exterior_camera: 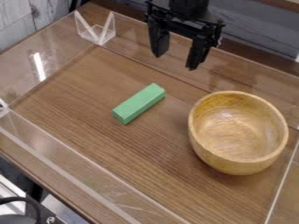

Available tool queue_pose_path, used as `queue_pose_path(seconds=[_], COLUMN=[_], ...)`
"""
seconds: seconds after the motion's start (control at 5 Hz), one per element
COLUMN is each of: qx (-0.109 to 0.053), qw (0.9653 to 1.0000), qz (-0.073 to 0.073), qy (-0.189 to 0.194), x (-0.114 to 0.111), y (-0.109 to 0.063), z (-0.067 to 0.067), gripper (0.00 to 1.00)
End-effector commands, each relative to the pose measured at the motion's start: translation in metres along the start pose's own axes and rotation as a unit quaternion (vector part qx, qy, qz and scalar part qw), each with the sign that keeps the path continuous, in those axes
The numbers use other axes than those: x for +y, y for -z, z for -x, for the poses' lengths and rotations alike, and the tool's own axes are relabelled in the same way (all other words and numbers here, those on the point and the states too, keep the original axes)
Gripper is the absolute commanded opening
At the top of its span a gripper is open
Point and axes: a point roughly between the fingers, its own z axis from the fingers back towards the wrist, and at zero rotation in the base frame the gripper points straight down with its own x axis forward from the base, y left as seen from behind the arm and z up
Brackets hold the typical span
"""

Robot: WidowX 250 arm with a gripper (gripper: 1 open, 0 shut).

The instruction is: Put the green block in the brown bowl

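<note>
While your black two-fingered gripper (177,52) hangs at the far side of the work surface, its fingers (156,44) stand spread apart and point downward, with nothing between them. You will note that the fingertips are clear of the surface and touch no object. Nearer the camera, the small elongated bright green rectangular block (139,103) lies flat on the brown wood-grain tabletop (93,131), set at a diagonal, well apart from the gripper. To its right, near but not touching, sits the round light-brown wooden bowl (239,131) with thick walls; its interior holds nothing. A low clear plastic wall (47,61) borders the table along the left and near edges, and a clear angled bracket (96,29) stands at the far left corner.
</note>
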Motion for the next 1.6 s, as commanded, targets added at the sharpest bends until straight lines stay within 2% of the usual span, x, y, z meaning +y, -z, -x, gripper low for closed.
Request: queue_pose_path(seconds=[0.0, 0.2, 0.4, 1.4], qx=[0.003, -0.006, -0.009, -0.009], qw=[1.0, 0.9998, 0.9984, 0.994], qz=[0.0, 0.0, 0.001, 0.014], qy=[0.006, 0.02, 0.055, 0.108], x=[0.002, 0.008, 0.015, 0.028], y=[0.008, 0.02, 0.025, 0.049], z=[0.004, 0.013, 0.018, 0.025], gripper=[1.0, 1.0, 1.0, 1.0])
